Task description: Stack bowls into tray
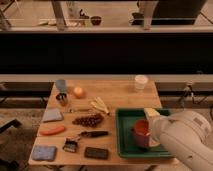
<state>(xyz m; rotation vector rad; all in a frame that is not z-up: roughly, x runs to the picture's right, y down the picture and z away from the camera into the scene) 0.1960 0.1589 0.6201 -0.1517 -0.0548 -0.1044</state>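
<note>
A red-orange bowl (141, 132) sits tilted in the green tray (126, 119) at the table's right, near the tray's front half. My gripper (152, 136) is at the bowl's right side, right against it, and largely hidden by my bulky white arm (186, 137). I cannot make out whether the bowl is held. A pale yellowish finger of my gripper is above the tray behind the bowl.
On the wooden table (120, 95) are a white cup (141, 81), blue cup (61, 85), metal cup (62, 99), apple (78, 92), banana (100, 106), dark cluster (89, 120), carrot (52, 130), two blue-grey pads (52, 116), brush (93, 134) and black block (96, 153).
</note>
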